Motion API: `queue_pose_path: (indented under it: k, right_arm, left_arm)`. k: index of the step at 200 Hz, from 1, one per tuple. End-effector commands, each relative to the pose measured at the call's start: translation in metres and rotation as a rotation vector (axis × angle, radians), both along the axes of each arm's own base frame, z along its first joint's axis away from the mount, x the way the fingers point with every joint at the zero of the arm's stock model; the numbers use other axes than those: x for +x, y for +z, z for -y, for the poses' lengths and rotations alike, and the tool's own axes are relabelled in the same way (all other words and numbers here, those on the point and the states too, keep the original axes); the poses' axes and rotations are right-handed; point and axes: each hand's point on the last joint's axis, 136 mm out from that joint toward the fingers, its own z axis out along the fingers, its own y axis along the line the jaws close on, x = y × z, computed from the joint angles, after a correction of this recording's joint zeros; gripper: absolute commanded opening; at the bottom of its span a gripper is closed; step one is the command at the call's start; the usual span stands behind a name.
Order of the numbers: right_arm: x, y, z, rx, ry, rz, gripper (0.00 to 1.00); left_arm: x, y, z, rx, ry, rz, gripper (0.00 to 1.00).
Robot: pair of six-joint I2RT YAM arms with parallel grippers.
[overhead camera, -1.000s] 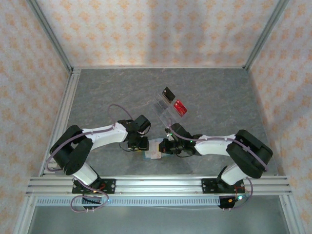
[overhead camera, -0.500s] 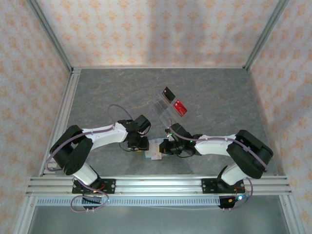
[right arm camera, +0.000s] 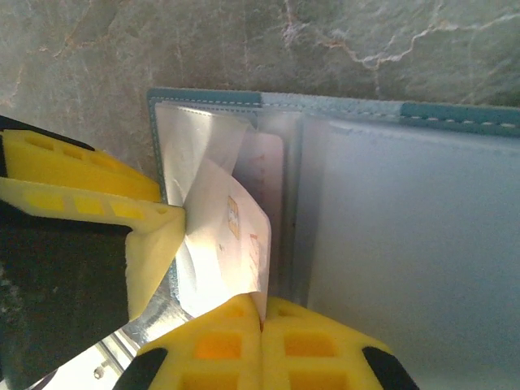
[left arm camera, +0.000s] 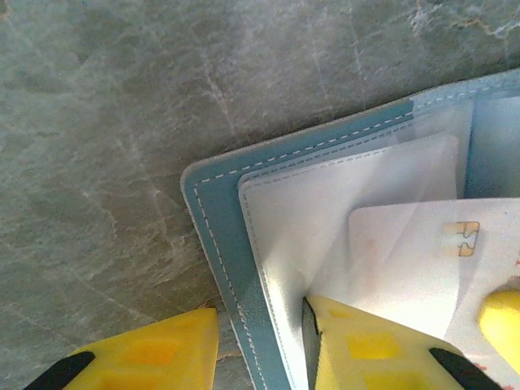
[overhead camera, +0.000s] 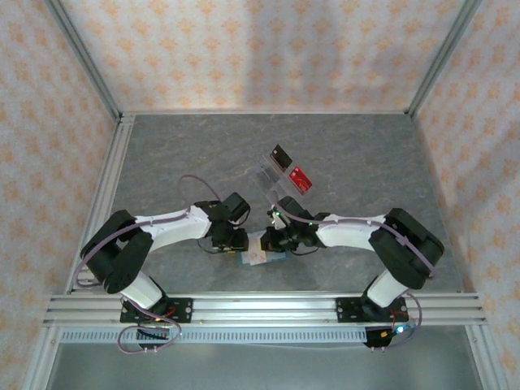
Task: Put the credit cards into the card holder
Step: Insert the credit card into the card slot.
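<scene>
Card holder (overhead camera: pixel 262 255) lying open on the worktop (overhead camera: pixel 366 146) near the front edge; black card (overhead camera: pixel 281 155) and red card (overhead camera: pixel 301 179) up in the clear rack (overhead camera: pixel 266 174), close together. Left claw (left arm camera: pixel 258 315) narrowly open astride the cover edge, right claw (right arm camera: pixel 262 313) seemingly clamped on a pale card (right arm camera: pixel 231 244) poking from a pocket. Could buckle or pop out if shoved, with the holder free to skid under such a loose left hold. Versus a second back: right arm swung in leftward, rest unmoved.

matt stitched card holder (left arm camera: pixel 215 213), glossy clear plastic sleeves (left arm camera: pixel 325 191).
</scene>
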Motion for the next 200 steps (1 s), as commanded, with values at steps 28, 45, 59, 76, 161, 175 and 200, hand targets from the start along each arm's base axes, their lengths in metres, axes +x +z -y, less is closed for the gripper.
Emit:
queue_pose_path:
  k: [28,45,59,76,161,175,200]
  right_arm:
    - [-0.003,-0.024,0.027,-0.139,0.011,-0.043,0.00]
    - [0.000,-0.024,0.026,-0.139,0.012,-0.041,0.00]
    - [0.002,-0.025,0.024,-0.137,0.012,-0.041,0.00]
    - [0.004,-0.025,0.022,-0.137,0.012,-0.041,0.00]
    - [0.009,-0.023,0.021,-0.151,0.036,-0.030,0.00]
    - [0.009,-0.023,0.020,-0.153,0.042,-0.032,0.00]
    - [0.011,-0.023,0.017,-0.150,0.046,-0.034,0.00]
  left_arm:
    - [-0.016,0.008,-0.010,0.011,0.006,-0.038,0.37]
    - [-0.012,0.016,-0.007,-0.010,0.016,-0.028,0.36]
    - [-0.010,0.018,-0.004,-0.025,0.025,-0.027,0.34]
    - [-0.007,0.018,0.000,-0.042,0.034,-0.029,0.27]
    - [-0.007,-0.001,-0.002,-0.008,0.038,-0.062,0.08]
    - [-0.009,-0.005,-0.004,0.001,0.035,-0.069,0.08]
    - [-0.011,-0.010,-0.005,0.008,0.035,-0.078,0.08]
